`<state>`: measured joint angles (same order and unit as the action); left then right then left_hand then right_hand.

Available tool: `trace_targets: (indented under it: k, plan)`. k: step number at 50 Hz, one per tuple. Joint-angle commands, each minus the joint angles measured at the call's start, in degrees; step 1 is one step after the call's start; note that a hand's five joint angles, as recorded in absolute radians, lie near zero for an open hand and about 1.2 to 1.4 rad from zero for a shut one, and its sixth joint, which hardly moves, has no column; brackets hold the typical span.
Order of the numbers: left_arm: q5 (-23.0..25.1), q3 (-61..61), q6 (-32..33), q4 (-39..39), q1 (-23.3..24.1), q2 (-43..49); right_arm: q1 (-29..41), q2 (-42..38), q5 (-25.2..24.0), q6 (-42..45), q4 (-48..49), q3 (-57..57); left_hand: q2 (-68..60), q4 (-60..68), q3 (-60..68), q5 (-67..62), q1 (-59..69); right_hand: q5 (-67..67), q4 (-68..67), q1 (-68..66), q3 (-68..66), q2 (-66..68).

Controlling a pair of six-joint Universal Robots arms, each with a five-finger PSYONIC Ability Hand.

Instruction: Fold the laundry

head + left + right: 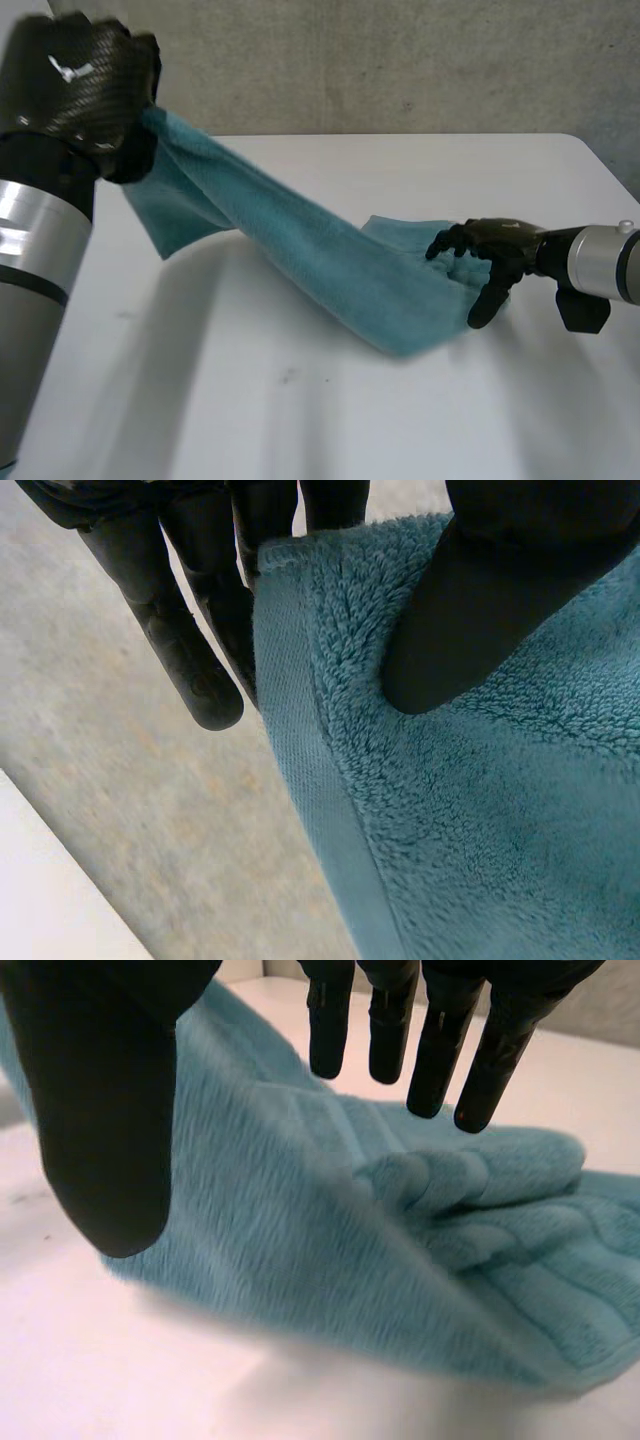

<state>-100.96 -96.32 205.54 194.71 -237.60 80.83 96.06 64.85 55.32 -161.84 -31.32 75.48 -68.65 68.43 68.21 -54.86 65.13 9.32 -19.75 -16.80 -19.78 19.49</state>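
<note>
Left robot hand (85,85) pinches hemmed edge of fluffy teal terry towel (320,260), raised. Right robot hand (495,255) spread open over towel's low end on white surface (300,400).

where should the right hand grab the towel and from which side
Probably the low end of the towel, bunched on the table under the open right hand. Come down from above at the robot's right side and pinch the folds there: the left hand pinches the raised end, so the cloth slopes down to this one.

Open table (300,420) (near side) before slanting towel (330,262)
</note>
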Motion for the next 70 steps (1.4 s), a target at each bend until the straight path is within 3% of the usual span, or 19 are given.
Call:
trace_targets:
  k: [1,8,17,21,22,23,25,30,37,42,47,52,58,64,70]
  plan:
    - [0.41,0.61,-1.19,-0.12,-0.06,-2.79,-0.43,-1.13,-0.39,0.83,2.49,3.79,-11.35,11.57,11.79,-15.14,14.87,10.10,-9.68,-12.63,-9.65,9.94]
    - [0.41,0.52,-1.37,-0.29,-0.06,-3.05,-0.43,-2.01,-0.04,-0.05,10.31,6.78,-11.35,11.57,11.79,-15.14,14.87,9.60,-9.17,-12.13,-9.15,9.43]
    - [0.32,0.96,-1.63,-0.12,-0.32,-3.75,0.01,-10.27,1.81,-0.75,17.17,6.61,-11.35,11.57,11.79,-15.14,14.87,12.29,-11.87,-14.82,-11.84,12.12]
    - [0.32,1.40,-1.63,-0.03,-0.50,-3.75,0.27,-13.26,3.83,-0.75,17.96,5.21,-11.35,11.57,11.79,-15.14,14.87,39.80,-39.37,-42.33,-39.35,39.63]
    - [0.32,1.57,-1.63,-0.11,-0.58,-3.75,0.18,-13.17,4.44,-0.84,18.83,5.03,-11.35,11.57,11.79,-15.14,14.87,60.03,-59.60,-62.55,-59.57,59.86]
    - [0.32,1.75,-1.63,-0.12,-0.85,-3.67,0.10,-12.82,4.62,-0.84,19.36,5.11,-11.35,11.57,11.79,-15.14,14.87,60.67,-60.24,-63.20,-60.22,60.50]
    - [0.32,1.92,-1.63,-0.03,-1.20,-3.67,0.01,-11.42,5.24,-1.19,20.33,5.20,-11.35,11.57,11.79,-15.14,14.87,60.68,-60.25,-63.20,-60.22,60.51]
    - [0.41,1.93,-1.54,-0.12,-4.35,-3.05,-0.61,2.52,6.64,-2.60,21.74,6.08,-11.35,11.57,11.79,-15.14,14.87,60.68,-60.25,-63.20,-60.22,60.51]
    - [0.50,1.58,-1.54,-0.11,-8.49,-2.61,-1.05,15.99,7.08,-1.46,19.64,3.45,-11.35,11.57,11.79,-15.14,14.87,60.68,-60.25,-63.20,-60.22,60.51]
    - [2.68,0.35,-2.07,-0.73,-12.79,0.45,-3.24,22.33,6.12,3.45,9.19,-0.07,-11.35,11.57,11.79,-15.14,14.87,60.68,-60.25,-63.20,-60.22,60.51]
    - [6.11,-1.93,-2.16,-1.60,-14.73,4.23,-3.69,22.25,7.43,17.94,-2.33,-0.25,-11.35,11.57,11.79,-15.14,14.87,60.68,-60.25,-63.20,-60.22,60.51]
    - [7.44,-2.73,-2.16,-4.15,-14.91,11.26,0.79,16.03,10.06,24.03,-6.91,-0.42,-11.35,11.57,11.79,-15.14,14.87,60.68,-60.25,-63.20,-60.22,60.51]
    - [7.44,-0.45,-1.46,-5.83,-14.12,22.86,7.12,6.27,18.76,24.82,-5.95,-3.49,-11.35,11.57,11.79,-15.14,14.87,60.68,-60.25,-63.20,-60.22,60.51]
    - [6.91,13.86,-1.54,-5.74,-14.03,32.63,10.29,-4.89,26.06,24.03,3.87,-17.69,-11.35,11.57,11.79,-15.14,14.87,60.68,-60.25,-63.20,-60.22,60.51]
    - [7.44,30.47,-2.07,-2.50,-13.95,34.30,10.55,-7.63,30.81,22.71,13.48,-33.82,-11.35,11.57,11.79,-15.14,14.87,60.68,-60.25,-63.20,-60.22,60.51]
